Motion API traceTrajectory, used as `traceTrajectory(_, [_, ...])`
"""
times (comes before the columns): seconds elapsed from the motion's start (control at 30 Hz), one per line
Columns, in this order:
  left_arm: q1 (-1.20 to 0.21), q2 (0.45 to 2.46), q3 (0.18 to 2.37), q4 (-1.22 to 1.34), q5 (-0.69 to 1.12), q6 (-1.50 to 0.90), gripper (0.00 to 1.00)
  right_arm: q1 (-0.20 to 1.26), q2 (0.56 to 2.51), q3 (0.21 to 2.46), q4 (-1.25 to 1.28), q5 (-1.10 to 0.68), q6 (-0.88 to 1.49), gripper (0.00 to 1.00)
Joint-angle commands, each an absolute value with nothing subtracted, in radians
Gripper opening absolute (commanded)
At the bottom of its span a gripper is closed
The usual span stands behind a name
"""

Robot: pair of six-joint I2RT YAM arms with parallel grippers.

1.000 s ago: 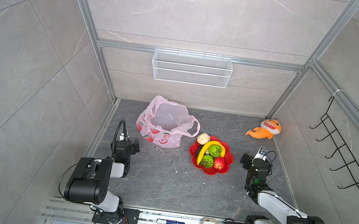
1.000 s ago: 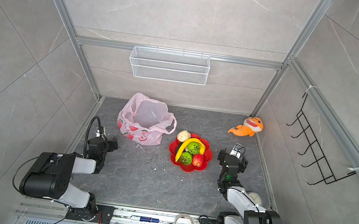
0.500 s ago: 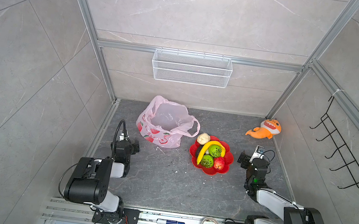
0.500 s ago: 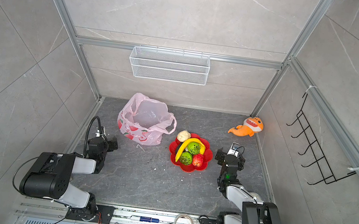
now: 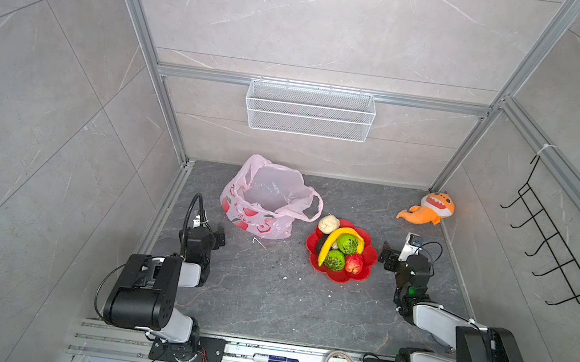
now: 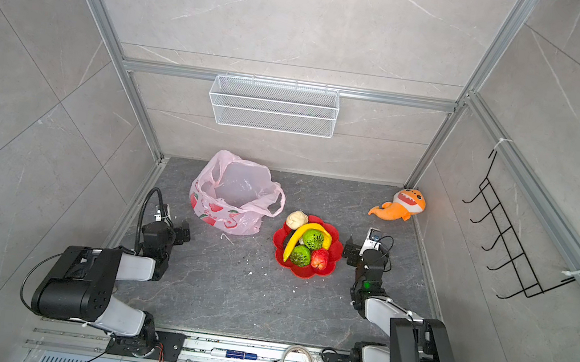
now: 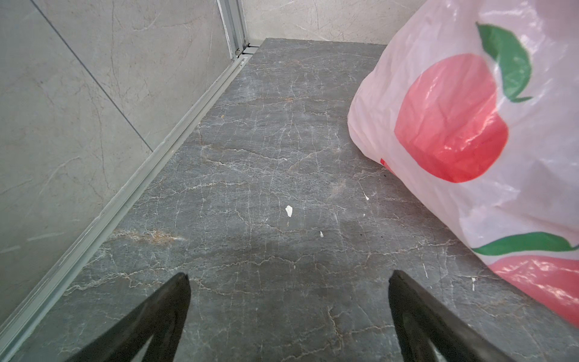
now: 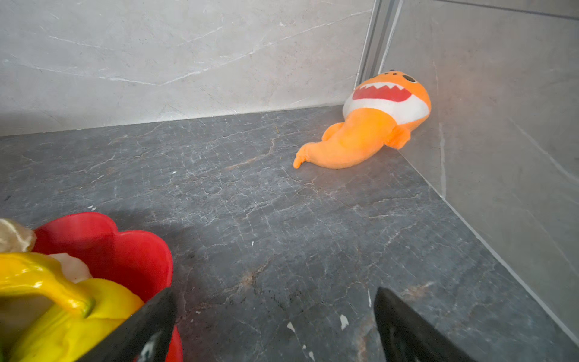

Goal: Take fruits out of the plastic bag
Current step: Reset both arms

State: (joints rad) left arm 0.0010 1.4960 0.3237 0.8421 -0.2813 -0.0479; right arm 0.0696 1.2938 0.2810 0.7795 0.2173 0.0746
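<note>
Pink translucent plastic bag (image 5: 256,219) sits empty-looking near back wall; toy fruits (image 5: 347,243) piled on red flower-shaped plate (image 5: 364,271). Right gripper (image 8: 274,293) crept nearer the plate, left gripper (image 7: 288,274) unmoved; both spread wide, empty. Unloading probably finished.

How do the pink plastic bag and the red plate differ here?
The plastic bag is translucent pink and crumpled; the plate is solid red and scalloped. The bag's open mouth shows no fruit, while the plate is heaped with fruits. The bag is larger than the plate. Both sit on the table.
</note>
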Motion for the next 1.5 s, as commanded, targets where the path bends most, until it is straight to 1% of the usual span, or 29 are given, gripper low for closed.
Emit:
traceTrajectory(0.0, [0.006,1.502,0.345,0.884,-0.275,-0.042,1.00,0.067,1.339,0.281,0.850,0.201,0.082,0.99])
traceTrajectory(0.1, [0.006,1.502,0.345,0.885,-0.275,-0.043,1.00,0.068,1.386,0.291,0.884,0.163,0.065,0.99])
traceTrajectory(0.33, [0.006,1.502,0.345,0.884,-0.275,-0.042,1.00,0.068,1.436,0.262,0.980,0.181,0.072,0.99])
traceTrajectory(0.6, [0.006,1.502,0.345,0.884,-0.275,-0.042,1.00,0.069,1.497,0.264,1.028,0.180,0.073,0.99])
traceTrajectory(0.9, [0.006,1.503,0.345,0.885,-0.275,-0.042,1.00,0.067,1.496,0.267,1.022,0.173,0.071,0.99])
traceTrajectory(1.0, [0.006,1.503,0.345,0.885,-0.273,-0.043,1.00,0.068,1.505,0.277,1.018,0.130,0.053,0.99])
traceTrajectory(1.17, [0.006,1.503,0.345,0.884,-0.275,-0.043,1.00,0.071,1.509,0.322,0.937,0.032,0.009,0.99])
traceTrajectory(1.47, [0.005,1.503,0.343,0.884,-0.274,-0.041,1.00,0.072,1.513,0.349,0.890,0.043,0.012,0.99])
